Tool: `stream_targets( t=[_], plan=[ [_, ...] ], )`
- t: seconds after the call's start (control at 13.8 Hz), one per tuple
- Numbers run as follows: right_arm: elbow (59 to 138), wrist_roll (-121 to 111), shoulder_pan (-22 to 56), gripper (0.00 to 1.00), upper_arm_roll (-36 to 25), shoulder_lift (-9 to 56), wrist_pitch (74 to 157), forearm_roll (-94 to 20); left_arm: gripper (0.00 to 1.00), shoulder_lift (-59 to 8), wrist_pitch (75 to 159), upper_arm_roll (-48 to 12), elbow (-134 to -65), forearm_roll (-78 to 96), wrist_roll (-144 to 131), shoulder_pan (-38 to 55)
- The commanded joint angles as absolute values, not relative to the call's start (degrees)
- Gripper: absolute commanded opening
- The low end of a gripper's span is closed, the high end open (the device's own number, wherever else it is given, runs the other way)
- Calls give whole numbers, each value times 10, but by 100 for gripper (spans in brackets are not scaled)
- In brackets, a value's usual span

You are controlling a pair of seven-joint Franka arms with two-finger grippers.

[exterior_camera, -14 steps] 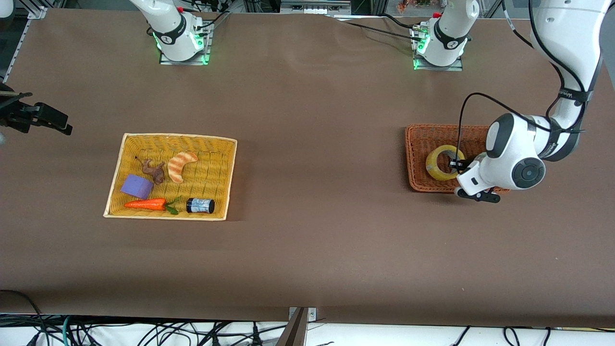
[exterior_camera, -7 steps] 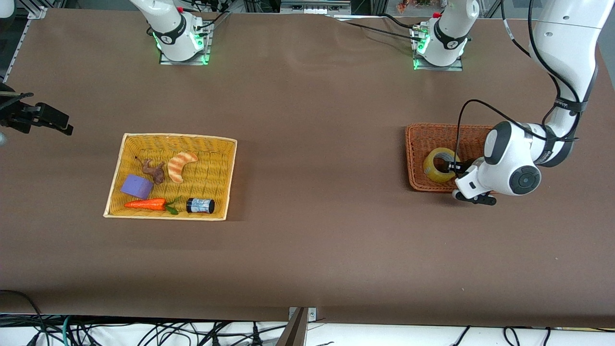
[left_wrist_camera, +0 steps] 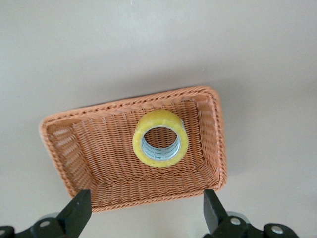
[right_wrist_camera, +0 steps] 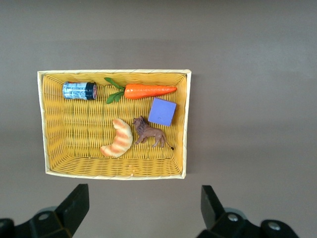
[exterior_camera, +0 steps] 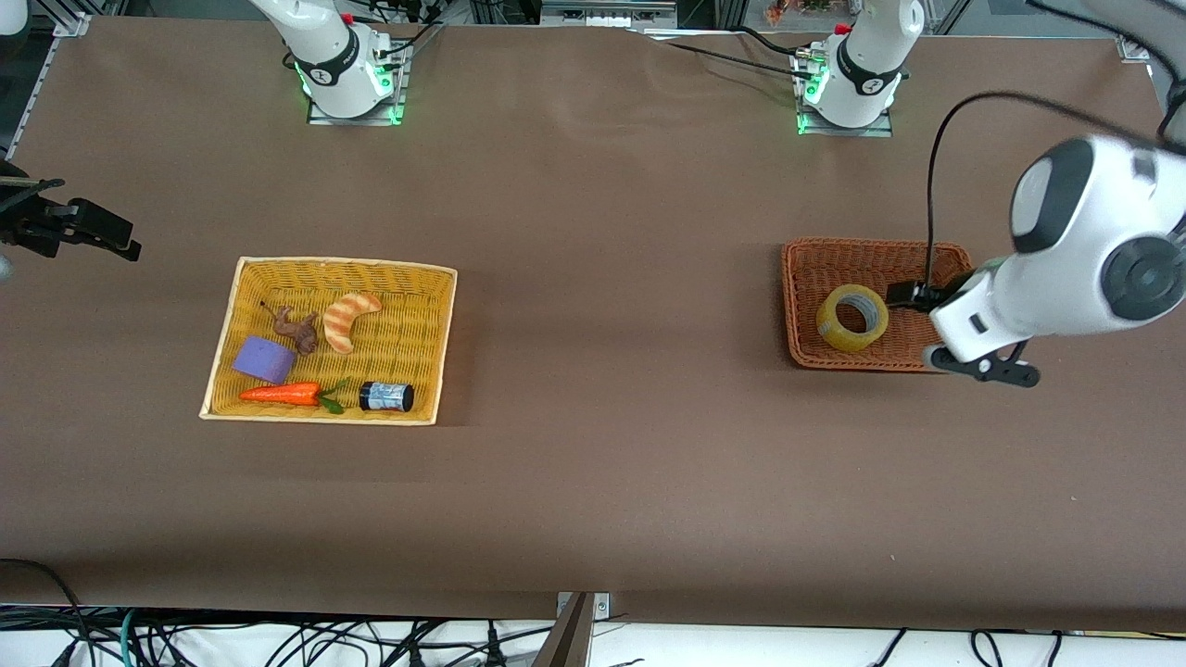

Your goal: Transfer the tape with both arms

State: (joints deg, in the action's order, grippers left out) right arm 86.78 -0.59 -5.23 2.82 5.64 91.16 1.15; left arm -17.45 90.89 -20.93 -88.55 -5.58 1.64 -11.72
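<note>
Two baskets sit well apart on the brown counter (exterior_camera: 593, 445), with a wide bare stretch between them. At the right of the front view, toward the left arm's end, the orange basket (exterior_camera: 804, 278) holds the tape (exterior_camera: 852, 318), a yellow roll lying in it clear of all four walls, its grey core open upward. The left gripper (left_wrist_camera: 143, 218) hangs in the air over the basket's edge, near the right rim of the front view; its fingers (left_wrist_camera: 79, 213) are spread wide with nothing between them, and in the left wrist view the basket and roll lie well below them. The right gripper (right_wrist_camera: 143, 213) waits over the yellow basket (exterior_camera: 232, 315) at the left of the front view, its fingers equally wide apart and holding nothing. That basket contains a croissant (exterior_camera: 348, 320), a brown lion figure (exterior_camera: 295, 329), a purple block (exterior_camera: 263, 360), a carrot (exterior_camera: 283, 394) and a small black-and-white can (exterior_camera: 386, 396). Both arm bases stand along the top edge of the front view, and cables trail under the counter's lower edge.
</note>
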Motion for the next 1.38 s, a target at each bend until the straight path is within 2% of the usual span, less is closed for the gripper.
stream_targets(
  t=[0.0,0.29,0.36,0.51,0.58,0.8,1.01,1.3],
  plan=[
    [853,-14,-57,100,33,62,905,13,99,-141,897,-208,-880,-43,23,-120],
    [853,-14,-57,100,33,62,905,13,99,-112,878,-222,-882,-47,13,-93],
    [853,-14,-58,100,33,62,905,13,99,-103,878,-183,-882,-50,11,-56],
    [853,-15,-58,100,33,62,905,13,100,-82,882,-63,-892,-45,17,43],
    [853,-15,-58,100,33,62,905,13,100,-73,879,-44,-900,-42,17,51],
    [853,-13,-58,100,33,62,905,12,100,-26,884,-43,-948,-33,9,51],
    [853,-13,-59,100,33,62,905,12,100,-28,881,-17,-937,24,-13,50],
    [853,-12,-59,100,33,62,905,12,100,-40,884,-22,-912,14,-34,54]
  ],
)
